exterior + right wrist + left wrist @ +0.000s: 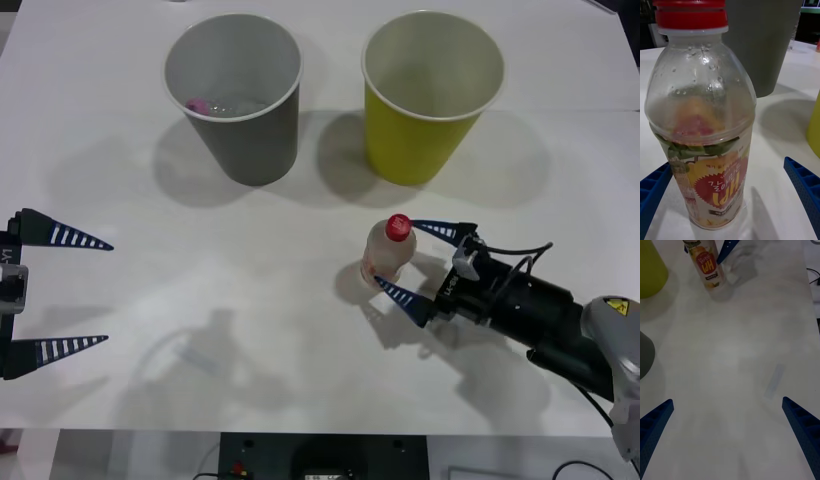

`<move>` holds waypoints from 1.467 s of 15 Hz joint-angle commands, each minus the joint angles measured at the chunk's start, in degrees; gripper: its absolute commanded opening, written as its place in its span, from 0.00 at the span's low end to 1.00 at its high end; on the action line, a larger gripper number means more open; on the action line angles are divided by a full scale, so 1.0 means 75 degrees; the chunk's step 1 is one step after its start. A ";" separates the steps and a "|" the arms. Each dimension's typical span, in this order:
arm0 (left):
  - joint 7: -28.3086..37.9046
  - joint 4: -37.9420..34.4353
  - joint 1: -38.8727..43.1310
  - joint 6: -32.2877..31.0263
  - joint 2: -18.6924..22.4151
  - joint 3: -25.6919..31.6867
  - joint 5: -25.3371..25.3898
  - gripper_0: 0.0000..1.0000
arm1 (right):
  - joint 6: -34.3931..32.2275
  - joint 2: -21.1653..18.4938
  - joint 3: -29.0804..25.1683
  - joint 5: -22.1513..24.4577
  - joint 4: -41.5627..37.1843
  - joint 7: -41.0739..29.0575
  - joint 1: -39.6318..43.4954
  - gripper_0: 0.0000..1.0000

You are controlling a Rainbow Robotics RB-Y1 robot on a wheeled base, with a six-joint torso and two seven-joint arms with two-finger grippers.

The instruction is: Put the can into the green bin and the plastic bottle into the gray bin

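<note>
1. The plastic bottle (388, 250) stands upright on the white counter (250, 330), in front of the green bin (428, 95) and well apart from it.
2. The right claw (408, 258) is open, with one blue ribbed finger on each side of the bottle. In the right wrist view a gap of counter shows between the bottle (702, 123) and the right finger only. In the front view one finger's tip lies against the bottle's base, so whether it touches cannot be told.
3. The bottle's red cap is cut off by the edge of the right wrist view. Its label carries fruit print and script that is only partly legible. Droplets cloud the clear upper wall.
4. The left claw (62, 292) hangs open at the robot's left edge of the counter, well apart from the bottle and both bins. Its arm is mostly out of the front view.
5. The gray bin (237, 95) stands upright beside the green bin, apart from it, on the robot's left. Something pink and something clear lie in its bottom; what they are cannot be made out.
6. The green bin's pale inside shows nothing that can be identified.
7. In the left wrist view the bottle (707, 262) is cut off above the label, the two bins show only as slivers, and a faint pale strip (774, 380) lies on the counter; its nature is unclear.
</note>
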 commanded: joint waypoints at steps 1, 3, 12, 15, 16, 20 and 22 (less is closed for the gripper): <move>0.0000 0.0000 0.0000 0.0000 0.0000 0.0000 0.0000 1.00 | 0.0644 0.0000 0.0457 -0.0170 -0.0002 0.0020 -0.0081 1.00; 0.0000 0.0000 0.0000 0.0000 0.0000 0.0000 0.0000 1.00 | 0.0737 0.0000 0.0527 -0.0159 -0.0002 0.0032 -0.0116 1.00; 0.0000 0.0000 0.0000 0.0000 0.0000 0.0000 0.0000 1.00 | 0.0737 0.0012 0.0574 -0.0252 -0.0002 0.0043 -0.0116 0.00; 0.0000 0.0000 0.0000 0.0000 0.0000 0.0000 0.0000 1.00 | 0.0691 0.0012 0.0574 -0.0346 -0.0002 0.0043 -0.0092 0.00; 0.0000 0.0000 0.0000 0.0000 0.0000 0.0000 0.0000 1.00 | 0.0679 -0.0035 0.0562 -0.0370 -0.0002 0.0043 -0.0092 0.00; 0.0000 0.0000 0.0000 0.0000 0.0000 0.0000 0.0000 1.00 | 0.0386 -0.0305 0.0328 -0.0405 -0.0013 0.0008 -0.0092 0.00; 0.0000 0.0000 0.0000 0.0000 0.0000 0.0000 0.0000 1.00 | 0.0257 -0.0516 0.0246 -0.0452 -0.0037 -0.0074 -0.0092 0.00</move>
